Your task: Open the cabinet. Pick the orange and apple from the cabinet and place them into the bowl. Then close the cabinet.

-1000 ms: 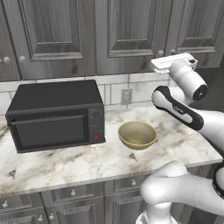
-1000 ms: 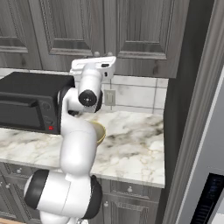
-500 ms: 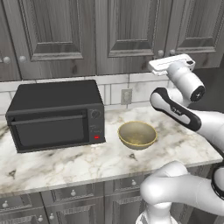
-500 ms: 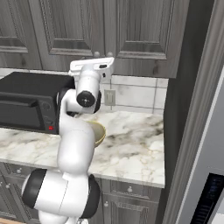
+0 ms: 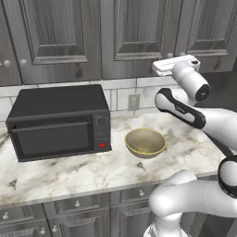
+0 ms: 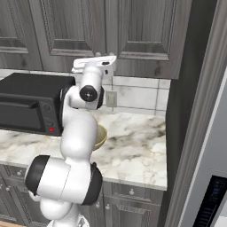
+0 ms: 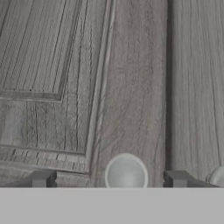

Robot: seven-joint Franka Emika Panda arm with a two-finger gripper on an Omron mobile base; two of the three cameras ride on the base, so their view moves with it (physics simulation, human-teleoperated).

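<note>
The cabinet [image 5: 134, 32] hangs above the counter with both doors shut, so the orange and the apple are hidden. In the hand view my gripper [image 7: 109, 178] is open and close to the door [image 7: 131, 87]. A round silver knob [image 7: 126, 173] sits between the two fingertips [image 7: 41, 178], and I cannot tell whether they touch it. A second knob [image 7: 218, 176] peeks in at the right edge. The hand [image 5: 176, 66] is raised against the cabinet's lower edge [image 6: 146, 66]. The olive-tan bowl [image 5: 145, 141] stands empty on the counter, partly behind my arm in the right base view [image 6: 102, 135].
A black microwave oven [image 5: 58, 120] stands left of the bowl on the marble counter [image 5: 92, 171]. A wall outlet [image 5: 134, 101] is on the tiled backsplash. A tall dark panel [image 6: 195, 111] bounds the counter on the right. Low drawers [image 5: 78, 203] run under the counter.
The hand has crept slightly up and closer to the cabinet door. Bowl, microwave and doors have not moved.
</note>
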